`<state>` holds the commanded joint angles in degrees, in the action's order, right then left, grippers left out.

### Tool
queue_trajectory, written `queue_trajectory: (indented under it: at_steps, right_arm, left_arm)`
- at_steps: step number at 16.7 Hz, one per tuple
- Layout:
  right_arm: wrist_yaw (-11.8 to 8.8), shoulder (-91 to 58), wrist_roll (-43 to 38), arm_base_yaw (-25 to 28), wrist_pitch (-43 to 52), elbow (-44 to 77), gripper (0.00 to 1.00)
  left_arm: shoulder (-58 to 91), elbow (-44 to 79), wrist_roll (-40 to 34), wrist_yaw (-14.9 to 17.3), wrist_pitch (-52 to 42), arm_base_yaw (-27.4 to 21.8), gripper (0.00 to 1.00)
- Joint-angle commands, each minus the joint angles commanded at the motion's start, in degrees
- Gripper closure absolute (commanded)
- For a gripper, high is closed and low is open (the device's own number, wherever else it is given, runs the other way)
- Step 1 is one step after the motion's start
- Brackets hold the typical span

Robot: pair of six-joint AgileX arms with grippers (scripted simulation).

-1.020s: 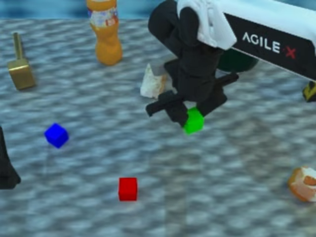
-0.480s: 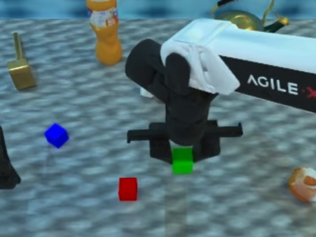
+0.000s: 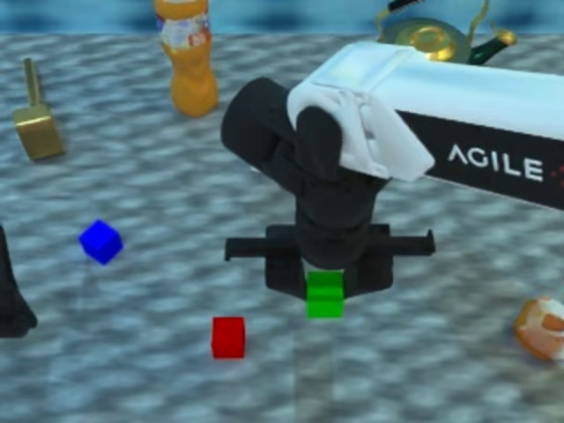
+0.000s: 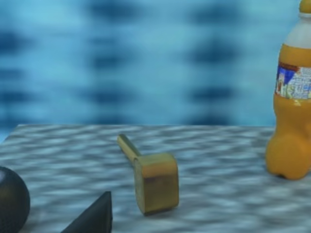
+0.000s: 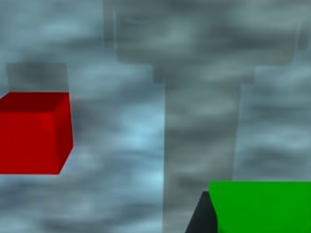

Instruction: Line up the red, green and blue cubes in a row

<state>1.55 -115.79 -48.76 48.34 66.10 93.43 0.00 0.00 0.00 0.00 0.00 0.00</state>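
Green cube (image 3: 324,293) in your right gripper (image 3: 325,280), hanging just right of the red cube (image 3: 228,337)!

Your fingers are clamped on the green one, and the right wrist view shows it pinched at the tips with the red cube (image 5: 34,132) off to one side, a strip of bare table (image 3: 423,352) between them. That gap is what the set-down turns on: red sits a little nearer the front edge and to the left, so you look to need a short drop beside it. Blue cube (image 3: 100,241) waits well apart at the left, closer to your parked left arm (image 3: 12,300). Nothing blocks the way; hammer (image 3: 35,115), orange bottle (image 3: 186,57), kettle (image 3: 438,37) and bread roll (image 3: 541,326) all stand clear.
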Motion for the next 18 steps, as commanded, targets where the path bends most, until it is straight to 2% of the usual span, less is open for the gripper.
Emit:
queue_trajectory:
  at_steps: [7, 12, 18]
  right_arm:
    - [0.11, -3.34, -0.20, 0.47, -13.03, -9.08, 1.00]
    - [0.12, -3.94, -0.31, 0.54, -14.26, -10.16, 1.00]
    - [0.12, -3.94, -0.31, 0.54, -14.26, -10.16, 0.55]
  left_arm:
    - [0.00, 0.00, 0.00, 0.00, 0.00, 0.00, 0.00]
    - [0.00, 0.00, 0.00, 0.00, 0.00, 0.00, 0.00]
    - [0.00, 0.00, 0.00, 0.00, 0.00, 0.00, 0.00]
